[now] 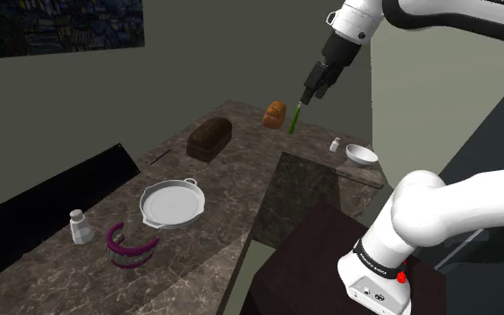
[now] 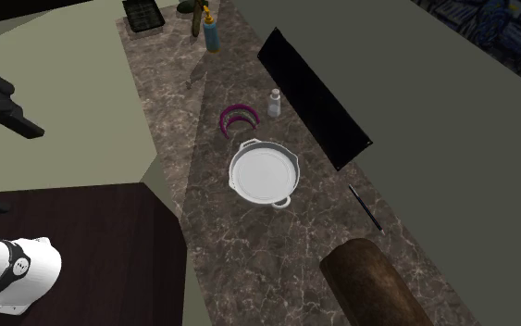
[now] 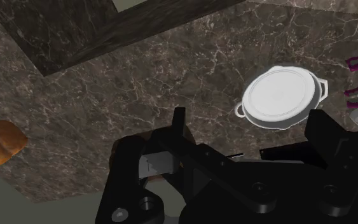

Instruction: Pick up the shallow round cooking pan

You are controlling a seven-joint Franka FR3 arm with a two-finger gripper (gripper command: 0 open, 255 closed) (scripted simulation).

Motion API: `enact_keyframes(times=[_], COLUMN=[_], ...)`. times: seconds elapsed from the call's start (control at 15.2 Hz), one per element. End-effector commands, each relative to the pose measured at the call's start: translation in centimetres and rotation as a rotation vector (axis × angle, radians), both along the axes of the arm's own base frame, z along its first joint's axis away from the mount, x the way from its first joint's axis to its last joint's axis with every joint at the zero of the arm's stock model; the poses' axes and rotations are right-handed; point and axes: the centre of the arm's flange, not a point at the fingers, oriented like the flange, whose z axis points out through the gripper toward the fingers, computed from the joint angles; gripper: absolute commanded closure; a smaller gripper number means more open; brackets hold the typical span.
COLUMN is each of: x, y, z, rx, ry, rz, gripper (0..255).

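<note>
The white arm (image 1: 420, 219) rises from its base at the shoulder view's lower right, arches along the top edge and bends down at the wrist (image 1: 353, 22). The black gripper (image 1: 310, 97) hangs high, pointing down and leftward, its two fingers (image 3: 179, 130) apart, clasping nothing.

Counter layout: 5 items logged.
Pan (image 1: 171, 204) lies mid-counter (image 1: 241, 170). In the shoulder view, shaker (image 1: 81, 227) and coiled holder (image 1: 131, 246) sit near it at lower left; long loaf (image 1: 209, 140) lies apart, upper right; bowl (image 1: 361, 156) far right.
</note>
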Motion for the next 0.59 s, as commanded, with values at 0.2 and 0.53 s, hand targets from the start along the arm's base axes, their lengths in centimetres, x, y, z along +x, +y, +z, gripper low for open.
enact_keyframes(times=[0.2, 0.53], x=[1.6, 4.5], y=[1.1, 2.9], z=[-3.4, -9.0], rx=[0.007, 0.018], ry=[-0.005, -0.014], rz=[-0.027, -0.071], gripper=[0, 0])
